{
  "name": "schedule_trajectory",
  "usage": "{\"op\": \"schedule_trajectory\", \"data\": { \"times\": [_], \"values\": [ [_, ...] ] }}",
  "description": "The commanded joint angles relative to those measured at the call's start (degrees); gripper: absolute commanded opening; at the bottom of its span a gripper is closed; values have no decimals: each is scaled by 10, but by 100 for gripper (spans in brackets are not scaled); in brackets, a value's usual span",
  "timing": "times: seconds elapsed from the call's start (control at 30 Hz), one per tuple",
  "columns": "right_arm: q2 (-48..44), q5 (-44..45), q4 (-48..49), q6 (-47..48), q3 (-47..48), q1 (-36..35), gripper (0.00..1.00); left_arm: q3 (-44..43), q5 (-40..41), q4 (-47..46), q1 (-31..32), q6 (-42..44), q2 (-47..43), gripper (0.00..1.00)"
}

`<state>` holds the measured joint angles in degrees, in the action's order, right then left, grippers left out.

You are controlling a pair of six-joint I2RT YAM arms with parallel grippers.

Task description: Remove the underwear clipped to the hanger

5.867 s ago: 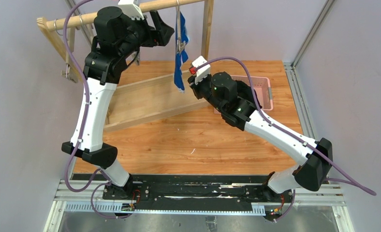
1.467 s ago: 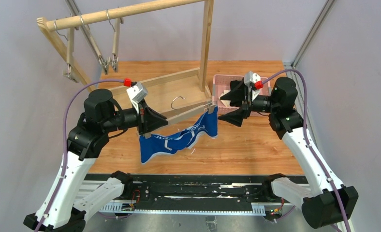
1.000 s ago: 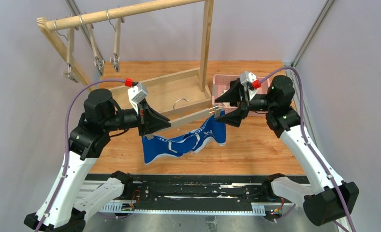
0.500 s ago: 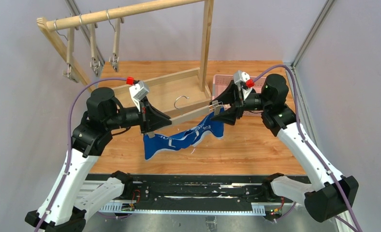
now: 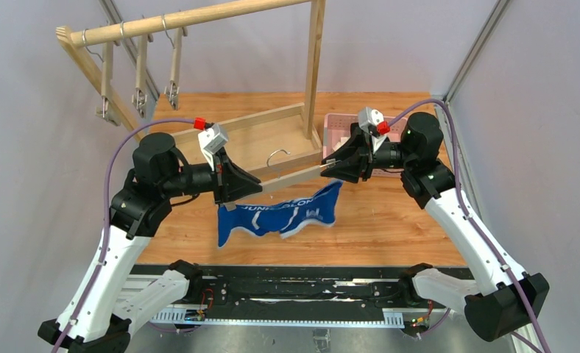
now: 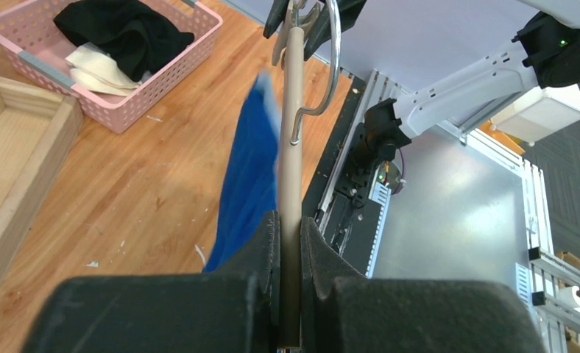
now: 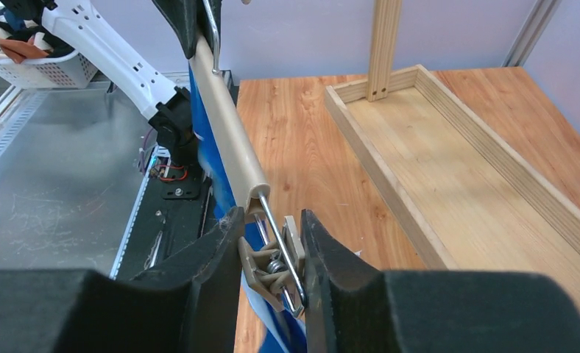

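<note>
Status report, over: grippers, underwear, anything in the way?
Left gripper shut on hanger. Right gripper shut on clip. Blue underwear hangs below hanger. Nothing blocking.

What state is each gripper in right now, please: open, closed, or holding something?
The left gripper is closed on the hanger, gripping its wooden bar.
The right gripper is closed on the clip at the hanger's end.
</note>
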<state>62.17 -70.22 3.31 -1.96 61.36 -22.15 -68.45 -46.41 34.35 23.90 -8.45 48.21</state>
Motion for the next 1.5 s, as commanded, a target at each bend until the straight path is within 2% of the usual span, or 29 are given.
{"op": "schedule_trajectory", "data": {
  "times": [0.0,0.1,0.13,0.2,0.23,0.3,0.57,0.73,0.87,1.0,1.13,1.33,1.4,1.47],
  "values": [
    [-6,9,-14,10,15,-8,1,-1,10,-36,2,-14,-2,0],
    [-12,23,-9,9,15,-8,1,-1,8,-33,2,-10,-1,0],
    [-14,29,-9,8,16,-8,11,-1,8,-32,3,-9,-1,0],
    [-18,50,-9,6,18,-8,51,-4,10,-29,2,-5,0,0],
    [-21,62,-8,7,18,-8,64,-8,11,-26,2,-2,2,0],
    [-30,87,-7,9,12,-8,77,-21,12,-14,2,7,8,0],
    [-90,242,21,-17,-62,-8,78,-68,44,-2,3,12,24,0],
    [-142,350,97,-99,-150,-8,78,-75,157,-5,2,1,20,0],
    [-134,395,187,-211,-198,-8,62,-65,232,-24,2,-8,14,0],
    [-81,366,347,-306,-234,-8,60,-27,243,-105,3,-53,-4,0],
    [-15,350,563,-412,-254,-8,62,20,238,-197,3,-113,-22,0],
    [125,343,835,-577,-213,-8,63,81,210,-335,2,-203,-27,0],
    [168,335,862,-617,-177,-10,62,87,200,-358,2,-220,-19,0],
    [191,327,862,-615,-149,-23,62,87,199,-364,3,-221,-10,0]
  ]
}}
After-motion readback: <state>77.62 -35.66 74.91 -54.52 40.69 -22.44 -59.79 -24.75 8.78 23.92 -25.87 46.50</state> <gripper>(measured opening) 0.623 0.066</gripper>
